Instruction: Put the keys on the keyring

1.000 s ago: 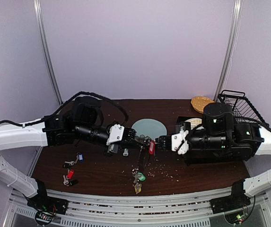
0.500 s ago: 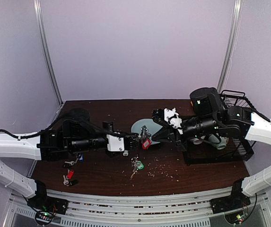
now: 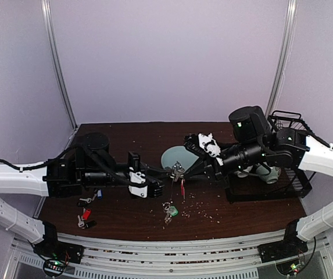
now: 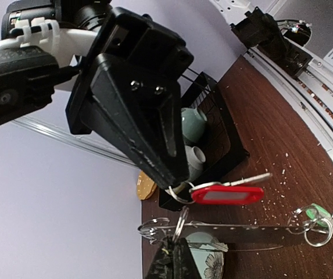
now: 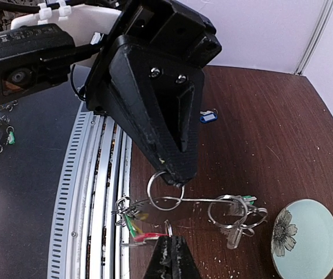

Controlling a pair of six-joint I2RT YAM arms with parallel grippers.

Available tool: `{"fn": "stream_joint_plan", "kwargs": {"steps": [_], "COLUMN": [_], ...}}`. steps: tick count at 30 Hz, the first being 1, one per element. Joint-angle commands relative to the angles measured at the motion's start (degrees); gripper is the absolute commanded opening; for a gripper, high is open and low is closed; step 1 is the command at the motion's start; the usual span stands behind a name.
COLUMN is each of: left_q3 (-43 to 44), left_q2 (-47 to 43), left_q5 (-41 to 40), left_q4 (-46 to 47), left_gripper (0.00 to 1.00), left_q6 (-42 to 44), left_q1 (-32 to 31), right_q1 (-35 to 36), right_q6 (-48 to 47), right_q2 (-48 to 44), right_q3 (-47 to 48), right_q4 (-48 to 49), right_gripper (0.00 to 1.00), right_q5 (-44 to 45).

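Observation:
The keyring [image 3: 174,195] is a thin grey wire loop hanging between my two grippers above the table. My left gripper [image 3: 161,185] is shut on a round ring at the keyring's upper end [image 4: 181,224]. My right gripper [image 3: 181,170] is shut on the small split ring of the red-tagged key [image 4: 227,195], which hangs right beside the keyring wire [image 5: 195,201]. A green-tagged key [image 3: 171,211] and a yellowish one hang at the keyring's low end near the table. In the right wrist view my own fingers [image 5: 169,250] pinch the red key's ring just below the wire.
Loose keys with a blue tag [image 3: 98,193] and a red tag [image 3: 85,214] lie on the table at the left. The pale green plate [image 3: 175,156] sits behind the grippers. A black wire rack [image 3: 288,131] with cups [image 3: 265,172] stands at the right. Crumbs dot the wood.
The right arm has turned, its gripper now reaching in from the plate side. The left gripper has turned too, and the keyring hangs about where it did.

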Motion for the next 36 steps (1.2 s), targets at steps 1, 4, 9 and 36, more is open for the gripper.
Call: {"fn": "stream_joint_plan", "kwargs": {"steps": [1,4,9,36], "left_q3": [3.0,2.8,2.9,3.4], "left_q2": [0.3,0.4,0.8,3.0], "left_q5": [4.0,3.3,7.7,22.4], "left_q4": [0.7,1.8,1.7,12.1], "left_gripper": [0.00,0.00,0.00,0.00], "left_q6": [0.9,-1.3,-8.8,-42.2], "left_q1": [-0.3,-0.3,0.3,7.7], "right_q1": [-0.2,-0.1,-0.1,-0.2], "right_q6": [-0.2,-1.2,-3.4,-14.7], "right_q2": [-0.7,-1.7,-4.9,-11.2], "right_q3": [1.3,0.4,-1.1,0.1], "right_q4": [0.4,0.0,0.8,0.1], "right_gripper": [0.00,0.00,0.00,0.00], "right_q5": [-1.9,-0.2,2.2,19.0]}}
